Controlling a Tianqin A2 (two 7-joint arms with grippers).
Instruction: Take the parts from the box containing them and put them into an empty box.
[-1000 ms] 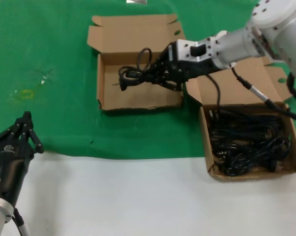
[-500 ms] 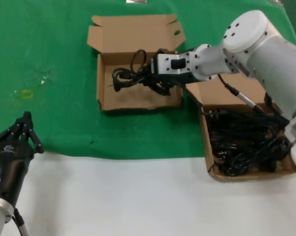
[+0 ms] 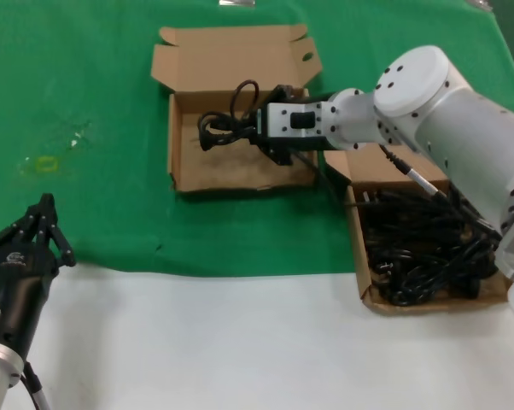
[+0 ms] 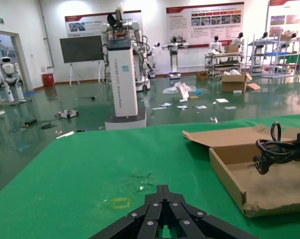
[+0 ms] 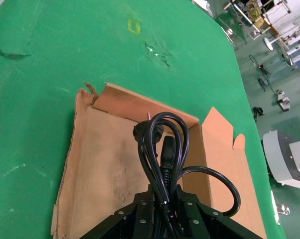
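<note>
While the left gripper (image 3: 43, 224) waits parked at the near left corner of the table, over the near left edge of the green cloth (image 3: 78, 128), its black fingers drawn together to a point, the right arm does the work. The right gripper (image 3: 261, 130) reaches from the right across a shallow brown corrugated cardboard box with an open hinged lid (image 3: 240, 175), which sits toward the far middle of the green cloth. Its fingers are clenched on a thin black power cord looped in a bundle (image 3: 227, 124). The bundle hangs above the box's bare cardboard floor, with a chunky black plug (image 5: 149, 133) at its free end and one loop standing up past the gripper. From the right wrist camera the cord runs straight down between the black fingers (image 5: 189, 213), over the box interior.

Just beside this box, toward the right edge of the cloth, lies a second shallow brown cardboard box (image 3: 359, 248), also with its lid folded back. A tangled heap of black power cords (image 3: 423, 248) fills it. The right arm's white casing crosses above its far end.
</note>
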